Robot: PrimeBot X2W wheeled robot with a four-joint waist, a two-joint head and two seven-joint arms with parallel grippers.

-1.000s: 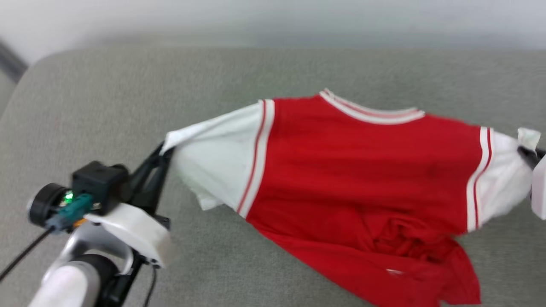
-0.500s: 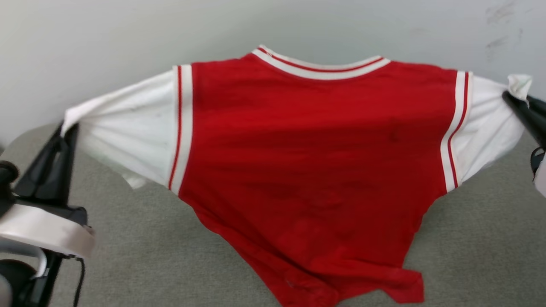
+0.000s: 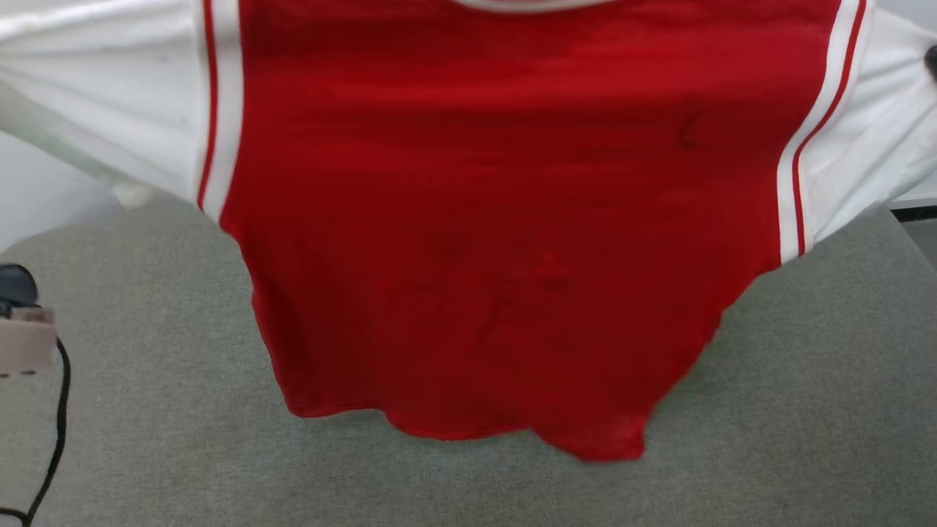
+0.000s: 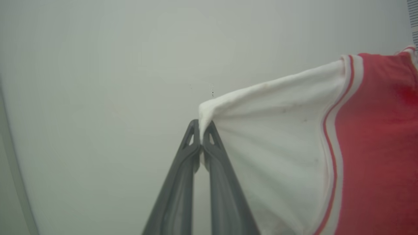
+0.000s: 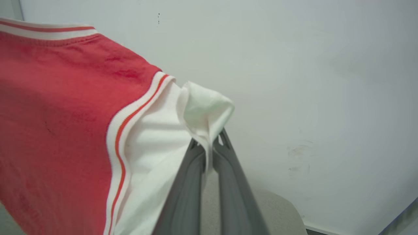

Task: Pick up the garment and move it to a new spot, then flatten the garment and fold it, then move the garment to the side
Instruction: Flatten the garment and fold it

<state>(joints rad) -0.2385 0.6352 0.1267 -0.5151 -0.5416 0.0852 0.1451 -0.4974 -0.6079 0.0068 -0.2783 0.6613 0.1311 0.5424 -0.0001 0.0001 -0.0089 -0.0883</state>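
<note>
You had the grey-green cushion [image 3: 805, 410] spread across the bottom of the head view, with a pale wall [image 4: 98, 81] rising behind it. Above the cushion hung the red jersey T-shirt [image 3: 498, 219], plain red face toward the head camera and stretched wide between both arms. Whether its hem touched the cushion could not be told. High over the cushion, your left gripper [image 4: 201, 130] had its fingers pressed together on the cuff of the white left sleeve [image 4: 271, 130]. Your right gripper [image 5: 209, 143] was clamped the same way on the bunched white right sleeve [image 5: 202, 107]. A thin black cable [image 3: 58, 424] showed over the cushion's left part.
</note>
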